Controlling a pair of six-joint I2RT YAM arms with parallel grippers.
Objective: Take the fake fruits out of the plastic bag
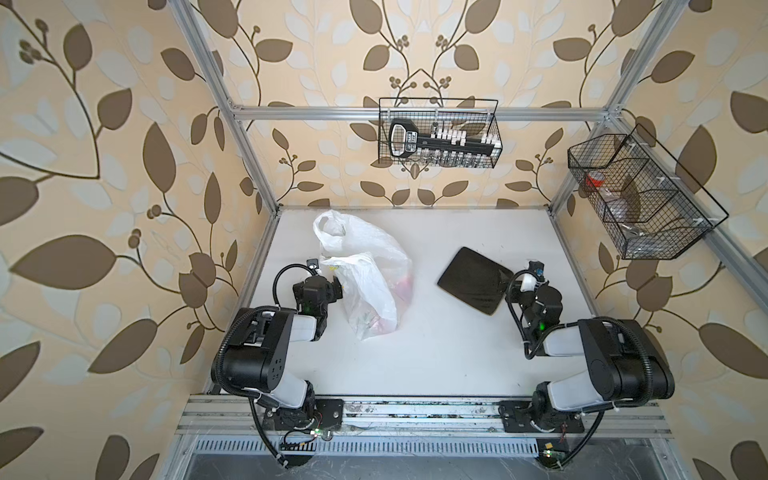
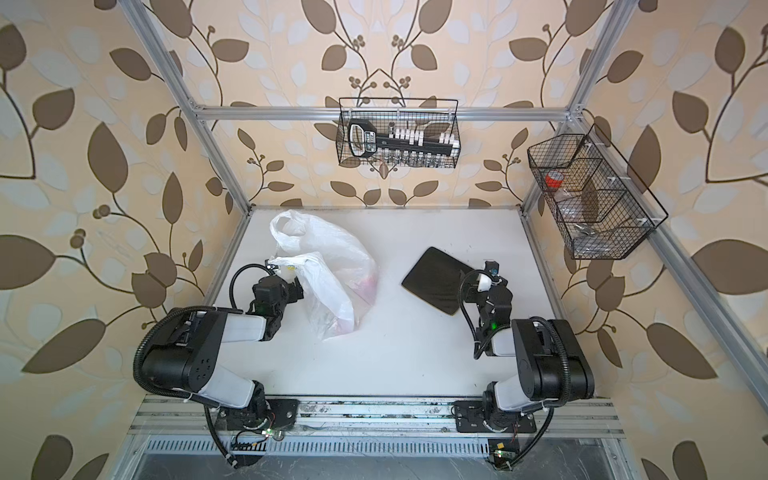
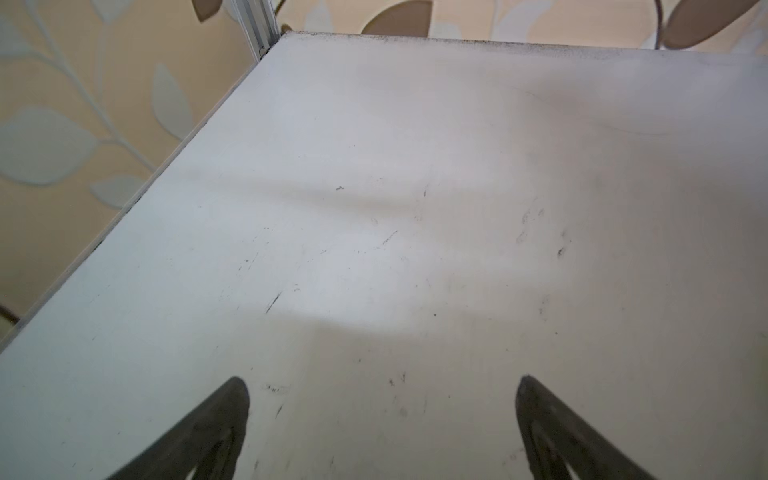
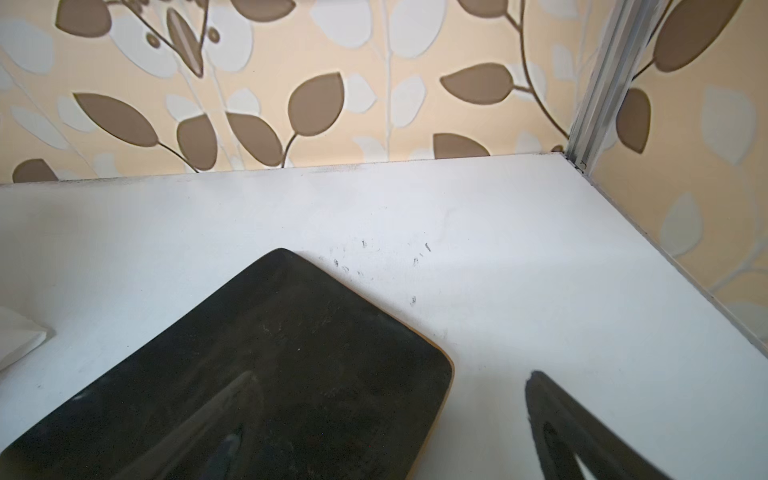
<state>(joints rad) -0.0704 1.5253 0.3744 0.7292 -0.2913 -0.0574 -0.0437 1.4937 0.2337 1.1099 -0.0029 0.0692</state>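
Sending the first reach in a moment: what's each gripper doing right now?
Left gripper: open, holding nothing.
Right gripper: open, holding nothing, partly over the dark tray.

Both top views look steeply down from high above the near edge of the flat white tabletop [image 1: 436,357], facing the leaf-patterned back wall [image 1: 332,50]. They stand far enough off to take in both arms. They share almost the whole scene, including the crinkly translucent white plastic bag [image 2: 332,286] and the dark rectangular tray [image 2: 436,280]. The left wrist camera sits low and close over bare tabletop, looking past the black tips of the left gripper [image 3: 382,379] towards the far left aluminium corner post [image 3: 255,25]. The right wrist camera, equally low, looks across the same tray [image 4: 270,374] to the far right corner.
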